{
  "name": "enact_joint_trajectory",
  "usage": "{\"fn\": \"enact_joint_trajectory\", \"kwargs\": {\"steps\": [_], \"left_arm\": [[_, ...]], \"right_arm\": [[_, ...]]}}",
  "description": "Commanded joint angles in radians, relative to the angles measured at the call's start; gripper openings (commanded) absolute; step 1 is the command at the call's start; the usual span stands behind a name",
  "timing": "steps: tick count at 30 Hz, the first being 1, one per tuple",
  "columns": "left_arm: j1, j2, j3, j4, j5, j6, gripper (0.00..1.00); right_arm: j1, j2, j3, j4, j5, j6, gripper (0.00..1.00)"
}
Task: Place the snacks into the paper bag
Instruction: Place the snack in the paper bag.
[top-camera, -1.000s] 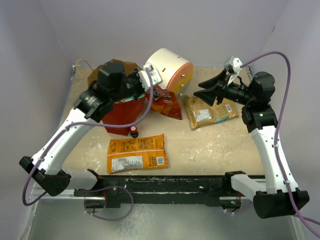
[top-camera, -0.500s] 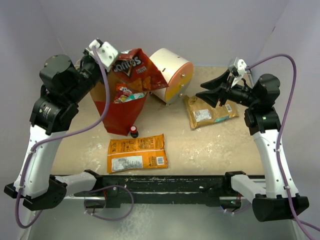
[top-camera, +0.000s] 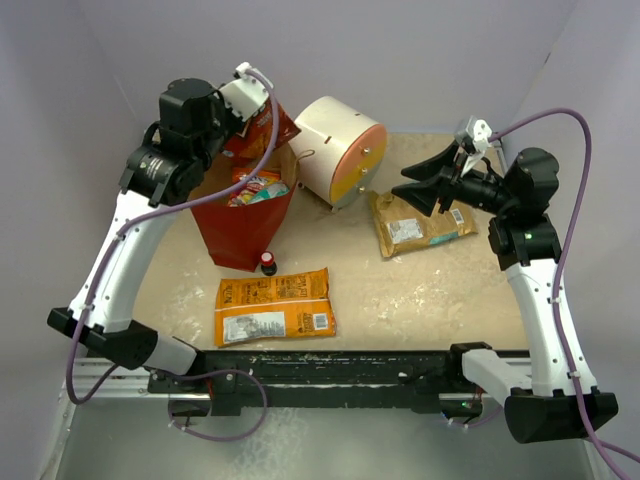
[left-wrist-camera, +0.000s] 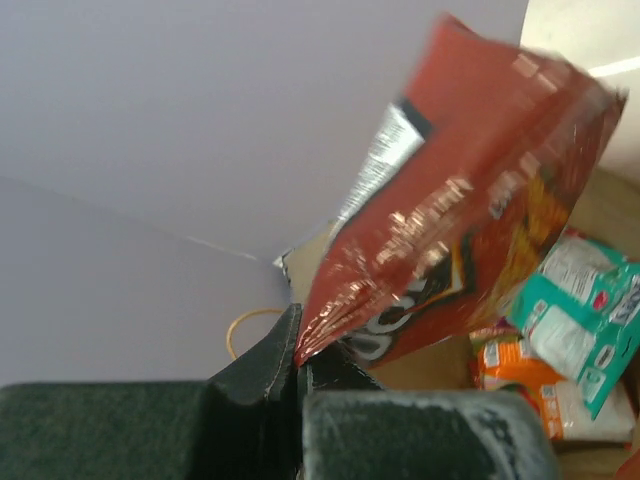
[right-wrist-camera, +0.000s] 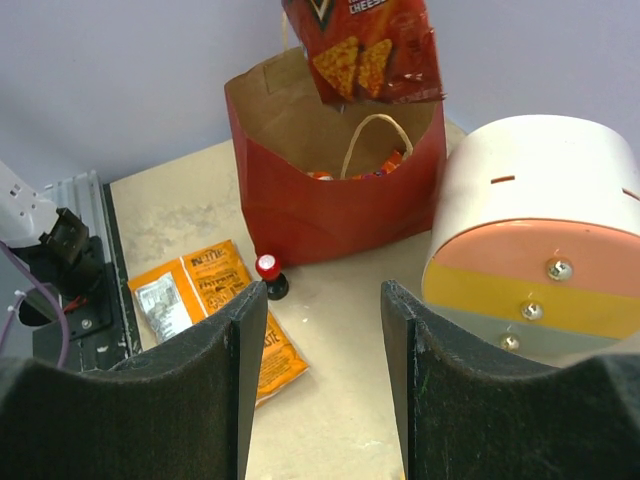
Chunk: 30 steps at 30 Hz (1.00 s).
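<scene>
The red packet (top-camera: 272, 128) hangs in the upper left of the top view, over the mouth of the bag (top-camera: 245, 235). The left fingers (left-wrist-camera: 298, 345) are closed on one end of it. Its long axis runs steeply down from the fingers toward the opening. From the right wrist view its lower end is above the far rim, and I judge it is not inside yet.

A teal packet (left-wrist-camera: 575, 310) and other small ones already lie in the bag.

The coming move, I think, is straight down and then a release, because the bag is directly under the fingers.

The right fingers (top-camera: 403, 186) stand half open and hold nothing. They hover at the right, nearer to the tan packet (top-camera: 420, 225) that lies flat on the desk (top-camera: 400, 290). The orange packet (top-camera: 275, 305) lies low in the centre, its long axis across the frame.
</scene>
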Motion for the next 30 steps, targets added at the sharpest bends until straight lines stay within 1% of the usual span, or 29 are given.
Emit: {"fn": "enact_joint_trajectory", "kwargs": {"steps": [1, 9, 15, 20, 23, 30], "left_arm": [[0.010, 0.001, 0.012, -0.037, -0.086, 0.047, 0.00], [0.056, 0.063, 0.022, -0.230, -0.056, 0.014, 0.00], [0.092, 0.084, 0.002, -0.318, 0.014, -0.032, 0.00], [0.113, 0.123, 0.007, -0.337, 0.057, -0.068, 0.01], [0.146, 0.157, 0.046, -0.372, 0.141, -0.092, 0.01], [0.271, 0.245, 0.128, -0.487, 0.413, -0.136, 0.00]], "right_arm": [[-0.004, -0.008, 0.014, -0.003, -0.001, -0.029, 0.52], [-0.004, -0.005, 0.022, -0.017, 0.007, -0.041, 0.52], [-0.004, 0.001, 0.021, -0.011, 0.007, -0.043, 0.52], [-0.003, 0.000, 0.022, -0.013, 0.006, -0.043, 0.52], [-0.004, -0.005, 0.021, -0.015, 0.007, -0.044, 0.52], [-0.004, -0.013, 0.019, -0.033, 0.003, -0.056, 0.52]]}}
